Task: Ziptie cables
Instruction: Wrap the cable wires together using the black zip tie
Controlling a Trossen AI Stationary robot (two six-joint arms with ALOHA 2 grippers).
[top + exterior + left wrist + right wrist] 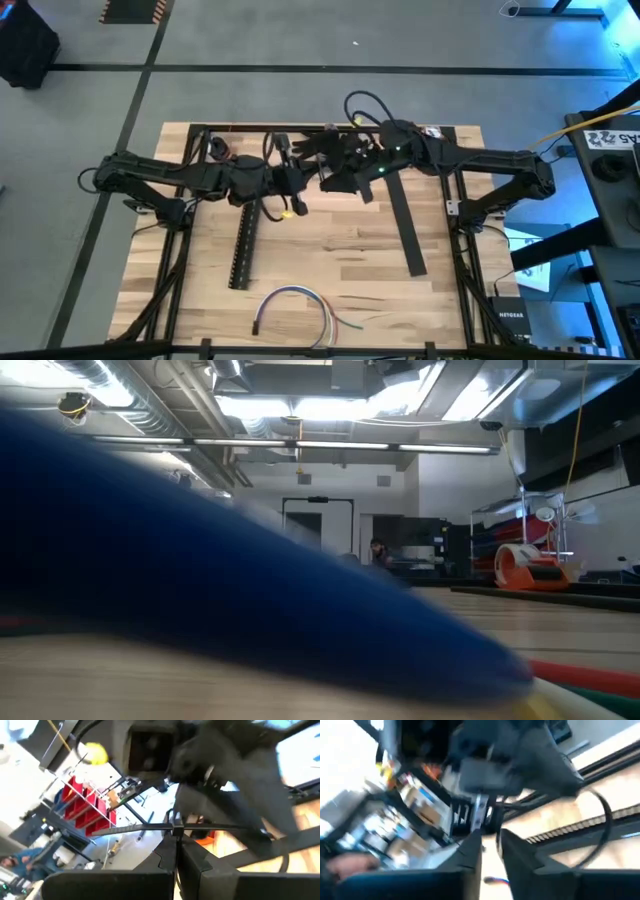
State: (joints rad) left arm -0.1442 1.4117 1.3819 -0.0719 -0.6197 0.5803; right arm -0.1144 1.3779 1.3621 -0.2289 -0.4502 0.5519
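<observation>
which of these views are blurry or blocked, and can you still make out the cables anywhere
Low view: a big out-of-focus blue shape fills the foreground, hiding the table. Both wrist views: smeared and tilted. High view: sharp enough to show the cables curled near the table's front edge.

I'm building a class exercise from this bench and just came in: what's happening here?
Both arms are raised together over the far middle of the wooden table. The left gripper is shut on a thin dark zip tie, held crosswise in front of the right gripper. The cables lie loose in a curve near the front edge, untouched, with the black slotted channel beside them.
</observation>
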